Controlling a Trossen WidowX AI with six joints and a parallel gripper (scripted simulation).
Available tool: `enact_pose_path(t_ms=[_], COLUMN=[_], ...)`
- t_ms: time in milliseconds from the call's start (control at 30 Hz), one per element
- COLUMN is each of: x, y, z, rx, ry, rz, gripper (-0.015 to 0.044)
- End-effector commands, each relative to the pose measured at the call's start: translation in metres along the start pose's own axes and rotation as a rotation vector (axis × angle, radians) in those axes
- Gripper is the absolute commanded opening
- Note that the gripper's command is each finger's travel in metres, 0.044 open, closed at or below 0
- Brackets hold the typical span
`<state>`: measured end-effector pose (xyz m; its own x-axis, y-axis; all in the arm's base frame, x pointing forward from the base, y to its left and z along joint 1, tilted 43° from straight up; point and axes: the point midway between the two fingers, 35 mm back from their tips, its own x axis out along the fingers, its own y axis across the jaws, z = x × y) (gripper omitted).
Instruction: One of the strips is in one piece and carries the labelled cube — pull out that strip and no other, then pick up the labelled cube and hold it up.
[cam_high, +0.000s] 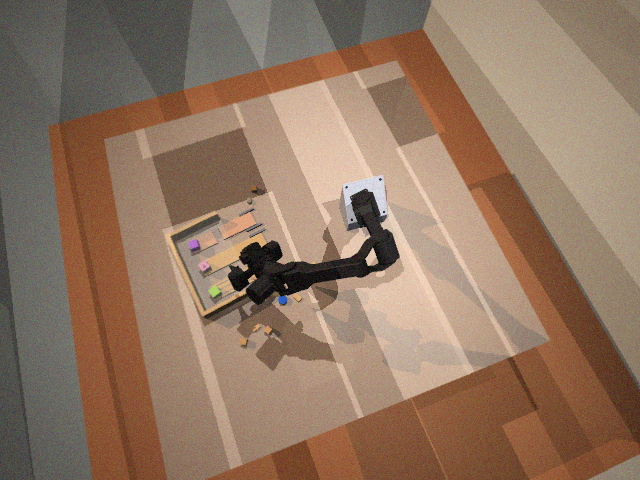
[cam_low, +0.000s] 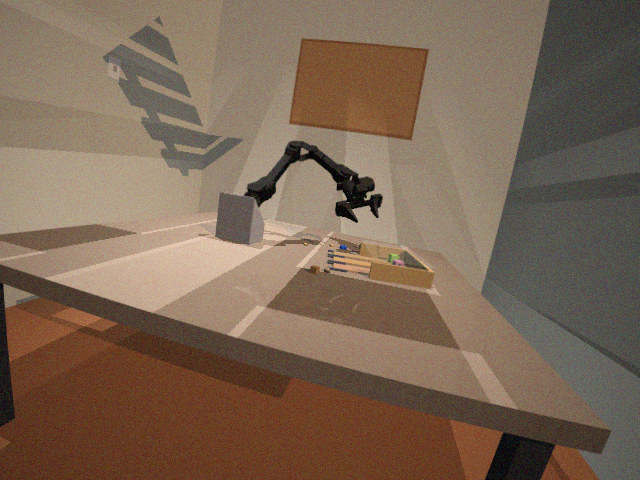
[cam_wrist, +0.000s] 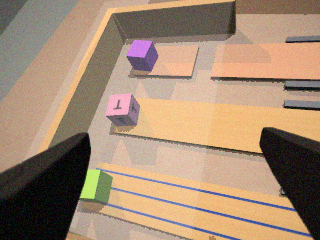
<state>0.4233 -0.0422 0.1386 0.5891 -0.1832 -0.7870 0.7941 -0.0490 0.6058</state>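
Hovering released pincer (cam_wrist: 175, 175) above middle strip (cam_wrist: 210, 125), pink labelled cube (cam_wrist: 122, 109) at ten o'clock. Risking catching the blue-lined strip (cam_wrist: 200, 205) at six o'clock instead.

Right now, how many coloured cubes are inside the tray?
3. The purple cube sits on the short strip piece, the pink labelled cube on the middle strip, the green cube on the blue-lined strip. None seem hidden.

Three cubes (cam_wrist: 122, 109) on strips (cam_wrist: 200, 125)

pink cube (cam_wrist: 122, 109): labelled, flat on strip end | strip (cam_wrist: 200, 125): unbroken, tan, middle of three
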Motion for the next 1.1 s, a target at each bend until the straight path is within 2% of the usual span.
enact_pose_path(t_ms=[0, 300, 600, 1067], x=[0.016, 0.005, -0.023, -0.024], y=[-0.038, -0.08, -0.123, -0.125], z=[0.047, 0.081, 0.097, 0.097], rx=[-0.265, -0.557, -0.859, -0.872], ry=[0.187, 0.247, 0.172, 0.166], rz=[0.144, 0.397, 0.669, 0.68], gripper=[0.04, 0.04, 0.04, 0.04])
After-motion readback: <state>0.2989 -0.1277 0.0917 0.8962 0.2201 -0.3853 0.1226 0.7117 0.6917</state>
